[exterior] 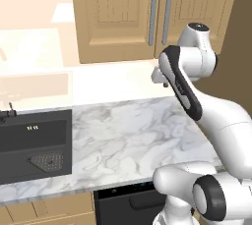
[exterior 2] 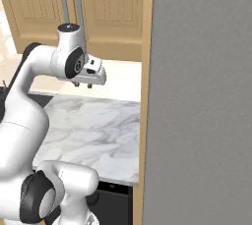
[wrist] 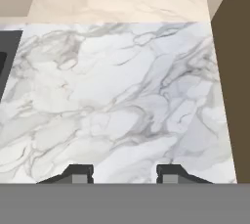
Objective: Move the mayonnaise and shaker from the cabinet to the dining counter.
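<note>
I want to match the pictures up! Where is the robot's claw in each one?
Left base view: the claw peeks out right of middle, just below the cabinet doors.
Right base view: the claw is upper left, pointing down.
Hand view: the claw is bottom middle, two dark tips with a gap between.
Shared landmark: the marble counter lies under the claw in all three.
</note>
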